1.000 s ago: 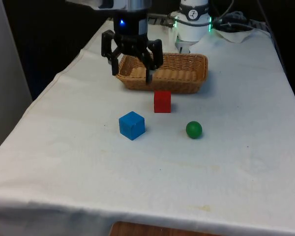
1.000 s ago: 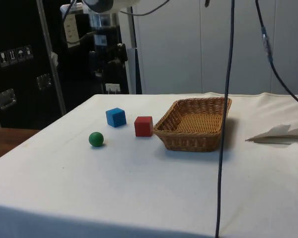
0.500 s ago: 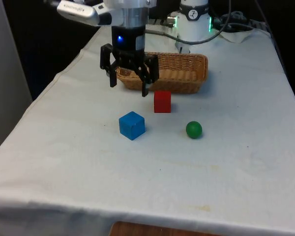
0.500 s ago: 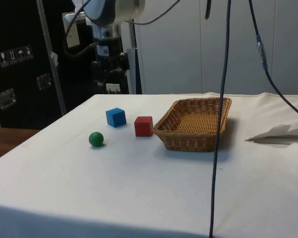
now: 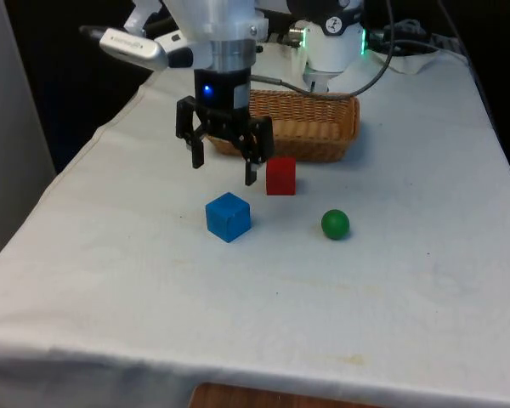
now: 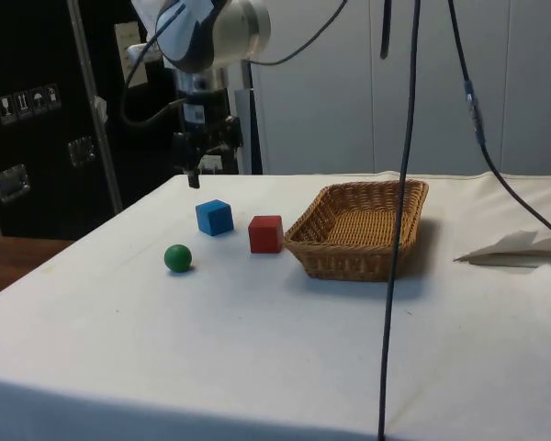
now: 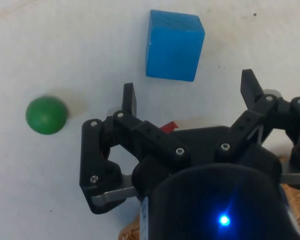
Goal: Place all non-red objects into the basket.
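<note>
A blue cube (image 5: 228, 217) (image 6: 214, 217) (image 7: 173, 45) lies on the white cloth, with a red cube (image 5: 280, 176) (image 6: 265, 233) just behind it toward the wicker basket (image 5: 323, 140) (image 6: 363, 230). To the front view's right of the blue cube rests a green ball (image 5: 335, 224) (image 6: 177, 258) (image 7: 46, 115). My gripper (image 5: 223, 170) (image 6: 195, 176) (image 7: 189, 98) hangs open in the air above the cloth, between the basket and the blue cube, holding nothing. The blue cube lies just beyond the fingertips in the wrist view.
A crumpled white sheet (image 6: 519, 248) lies on the cloth beyond the basket in the side view. Black cables (image 6: 399, 184) hang down in front of the side camera.
My gripper has come down and toward the blue cube. It stays open. The cubes and ball have not moved.
</note>
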